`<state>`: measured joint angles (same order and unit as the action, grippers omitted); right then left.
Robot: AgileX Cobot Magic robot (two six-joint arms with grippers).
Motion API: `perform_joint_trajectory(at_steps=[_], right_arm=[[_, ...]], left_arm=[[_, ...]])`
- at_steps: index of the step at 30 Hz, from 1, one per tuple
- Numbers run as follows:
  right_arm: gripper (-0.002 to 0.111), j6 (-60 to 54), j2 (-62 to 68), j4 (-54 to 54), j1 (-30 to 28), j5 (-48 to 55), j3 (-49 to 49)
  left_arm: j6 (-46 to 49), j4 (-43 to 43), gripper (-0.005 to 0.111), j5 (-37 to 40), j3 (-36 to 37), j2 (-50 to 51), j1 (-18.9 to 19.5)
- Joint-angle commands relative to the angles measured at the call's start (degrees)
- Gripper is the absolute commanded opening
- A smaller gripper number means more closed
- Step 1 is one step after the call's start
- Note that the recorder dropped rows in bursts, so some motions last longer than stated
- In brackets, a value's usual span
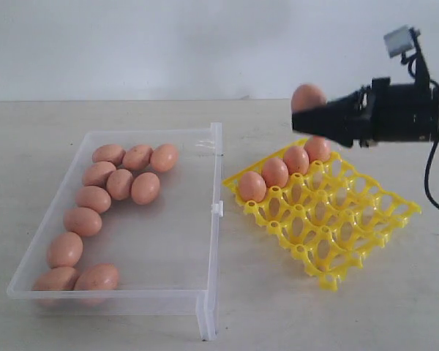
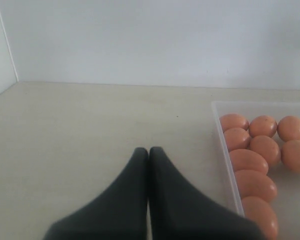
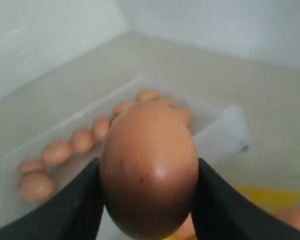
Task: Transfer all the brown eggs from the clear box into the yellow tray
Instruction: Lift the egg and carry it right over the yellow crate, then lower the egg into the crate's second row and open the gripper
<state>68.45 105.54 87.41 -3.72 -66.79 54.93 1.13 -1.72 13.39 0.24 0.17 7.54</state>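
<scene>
Left half of the exterior view: clear box lying flat on the pale tabletop. Inside it, 11 brown eggs, bunched along the left wall from upper centre down to the lower left corner, most of them touching a neighbour. Just right of the box, close but apart: yellow tray, set at a slant, with 4 seated eggs side by side in the cups of its upper left row. Above the far end of that row, in the upper right of the frame: right gripper, black, reaching in from the right edge and clamped on 1 held egg, lifted clear of the tray. In the right wrist view, held egg filling the centre, pinched on both sides between the dark fingers, with box and eggs blurred behind. In the left wrist view: left gripper, fingers pressed together with nothing between them, bare tabletop ahead, box wall and several eggs nearby.
</scene>
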Motion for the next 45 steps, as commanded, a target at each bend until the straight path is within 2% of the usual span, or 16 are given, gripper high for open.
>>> perform_joint_trajectory(at_steps=[1, 6, 14, 21, 33, 36, 41, 45], right_arm=[[0.000, 4.74, 5.51, 7.83, -0.44, -3.17, 1.12], [0.000, 0.39, 9.42, 5.97, 3.66, -3.01, 1.12], [0.000, -1.55, 10.51, 3.25, 9.61, 8.07, 1.12], [0.000, -1.55, 10.51, 3.35, 9.61, 12.58, 1.12], [0.001, -1.33, 10.51, 6.94, 9.61, 14.67, 1.12], [0.010, -1.18, 10.51, 6.78, 9.61, 15.25, 1.12], [0.041, -0.94, 10.51, 5.88, 9.61, 15.25, 1.12], [0.057, -0.94, 10.51, 5.88, 9.61, 15.25, 1.12]], left_arm=[[0.03, -0.31, -0.004, -0.08, -0.24, -0.17, -0.19], [0.03, -0.31, -0.004, -0.08, -0.24, -0.17, -0.19], [0.03, -0.31, -0.004, -0.08, -0.24, -0.17, -0.19], [0.03, -0.31, -0.004, -0.08, -0.24, -0.17, -0.19], [0.03, -0.31, -0.004, -0.08, -0.24, -0.17, -0.19], [0.03, -0.31, -0.004, -0.08, -0.24, -0.17, -0.19], [0.03, -0.31, -0.004, -0.08, -0.24, -0.17, -0.19], [0.03, -0.31, -0.004, -0.08, -0.24, -0.17, -0.19]])
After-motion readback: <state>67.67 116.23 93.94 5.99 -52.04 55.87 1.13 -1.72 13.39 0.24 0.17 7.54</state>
